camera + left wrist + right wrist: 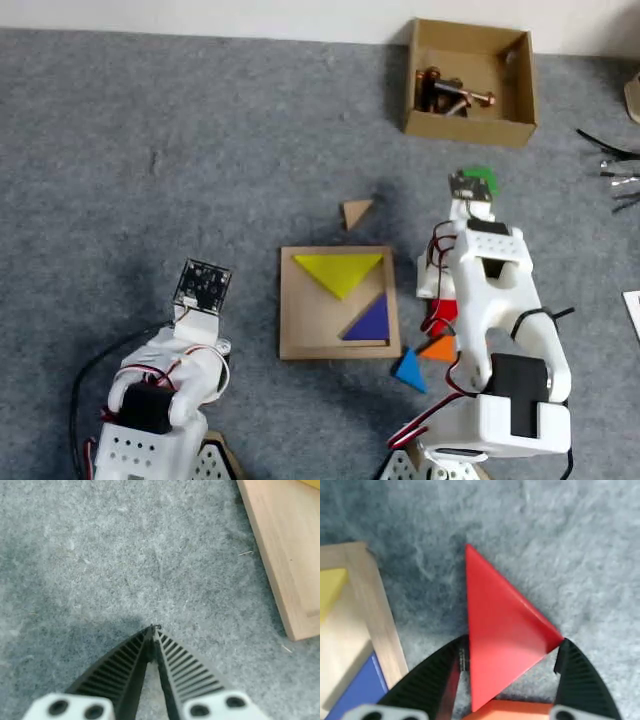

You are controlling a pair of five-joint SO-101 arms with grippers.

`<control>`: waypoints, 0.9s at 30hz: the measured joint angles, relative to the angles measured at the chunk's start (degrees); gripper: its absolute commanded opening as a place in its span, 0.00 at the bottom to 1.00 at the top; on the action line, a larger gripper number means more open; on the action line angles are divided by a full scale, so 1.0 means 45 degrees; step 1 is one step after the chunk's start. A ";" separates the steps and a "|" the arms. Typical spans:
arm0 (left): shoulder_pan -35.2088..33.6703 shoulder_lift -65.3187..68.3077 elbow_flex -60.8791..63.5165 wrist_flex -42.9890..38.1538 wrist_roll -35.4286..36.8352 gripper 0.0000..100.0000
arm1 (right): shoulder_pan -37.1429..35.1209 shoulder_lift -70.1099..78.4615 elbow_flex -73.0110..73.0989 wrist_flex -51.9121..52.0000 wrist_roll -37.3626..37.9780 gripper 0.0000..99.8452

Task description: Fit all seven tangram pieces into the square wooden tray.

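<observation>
Fuzzy grey carpet (570, 540), smooth red triangle (500, 635) in ribbed right pincer (512, 642)

box (470, 128): copper parts (450, 95) inside | grey carpet (150, 150) | cables (612, 160) near edge

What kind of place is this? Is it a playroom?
Probably a robot lab or workshop, not a playroom. Two robot arms flank a wooden tray on grey carpet, a cardboard box holds metal parts, and loose cables lie at the edge.
</observation>
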 measured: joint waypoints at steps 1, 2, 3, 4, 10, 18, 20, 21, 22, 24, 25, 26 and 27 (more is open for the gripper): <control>0.0000 0.0000 0.0000 0.0000 0.0000 0.01 | 0.0000 0.0000 0.0000 0.0000 0.0000 0.25; 0.0000 0.0000 0.0000 0.0000 0.0000 0.01 | 0.0000 0.0000 0.0000 0.0000 0.0000 0.23; 0.0000 0.0000 0.0000 0.0000 0.0000 0.01 | 0.0000 0.0000 0.0000 0.0000 0.0000 0.21; 0.0000 0.0000 0.0000 0.0000 0.0000 0.01 | 0.0000 0.0000 0.0000 0.0000 0.0000 0.19; 0.0000 0.0000 0.0000 0.0000 0.0000 0.01 | 0.0000 0.0000 0.0000 0.0000 0.0000 0.16; 0.0000 0.0000 0.0000 0.0000 0.0000 0.01 | 0.0000 -0.0059 0.0000 0.0000 0.0000 0.17; 0.0000 0.0000 0.0000 0.0000 0.0000 0.01 | 0.0000 -0.0117 0.0000 0.0000 0.0117 0.17; 0.0000 0.0000 0.0000 0.0000 0.0000 0.01 | 0.0000 -0.0137 0.0000 0.0020 0.0332 0.18; 0.0000 0.0000 0.0000 0.0000 0.0000 0.01 | 0.0000 -0.0137 0.0000 0.0078 0.0547 0.20; 0.0000 0.0000 0.0000 0.0000 0.0000 0.01 | 0.0000 -0.0137 0.0000 0.0195 0.0821 0.24; 0.0000 0.0000 0.0000 0.0000 0.0000 0.01 | -0.0020 -0.0137 0.0000 0.0195 0.0899 0.26; 0.0000 0.0000 0.0000 0.0000 0.0000 0.01 | -0.0020 -0.0137 0.0000 0.0195 0.0957 0.27; 0.0000 0.0000 0.0000 0.0000 0.0000 0.01 | -0.0020 -0.0137 0.0000 0.0195 0.0977 0.27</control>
